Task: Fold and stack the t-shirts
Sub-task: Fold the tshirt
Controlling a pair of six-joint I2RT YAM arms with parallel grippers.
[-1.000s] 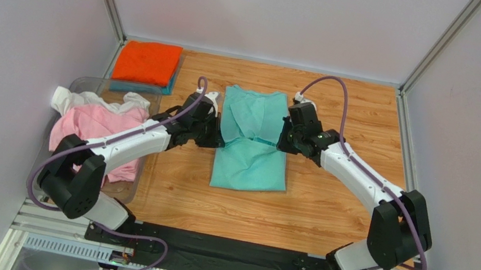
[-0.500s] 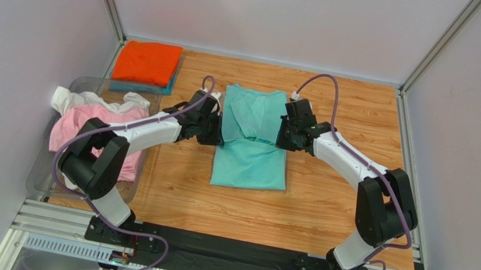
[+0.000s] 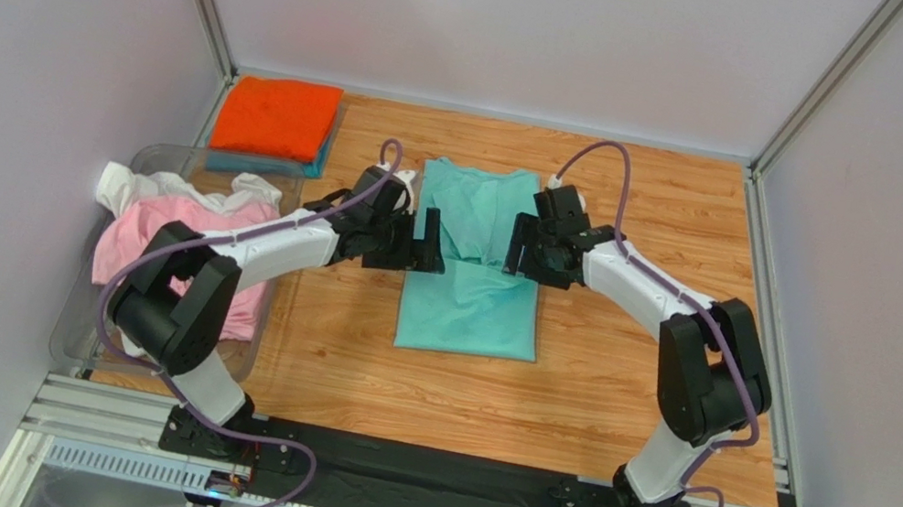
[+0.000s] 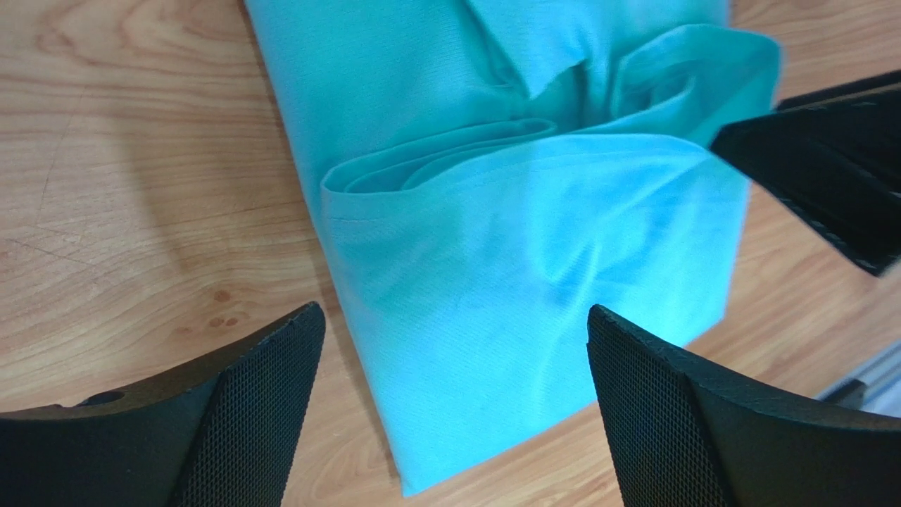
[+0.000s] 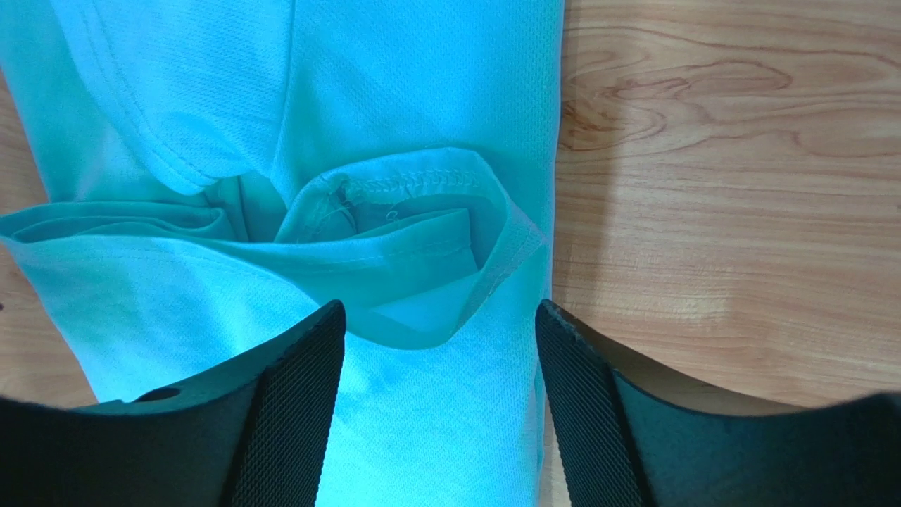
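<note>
Cotton mid-fold: we see the mint-green soft cotton t-shirt (image 3: 476,265) lying lengthwise in the middle of the wooden table (image 3: 630,383), narrowed to a strip, with a loose crosswise ridge of doubled cloth about halfway along it. The left gripper (image 3: 428,244) stands at the shirt's left edge and the right gripper (image 3: 516,246) at its right edge, both level with that ridge. In each wrist view the fingers are spread wide with nothing between them but cloth lying below; neither grips anything.

We judge the tee light, limp and without any stiffness of its own; a lifted part will sag and drag the rest, and the stacked layers look apt to slide apart. The better hold, we think, is at the two ends of the ridge, where the stitched hem (image 5: 423,174) curls up on the right and the layered fold (image 4: 423,174) opens on the left; each pinch should take every layer at once.

At the far left corner a folded orange t-shirt (image 3: 279,116) rests on a teal-blue one (image 3: 319,161); a crumpled pink t-shirt (image 3: 174,236) and a white one (image 3: 131,188) fill the clear plastic bin (image 3: 162,157).
</note>
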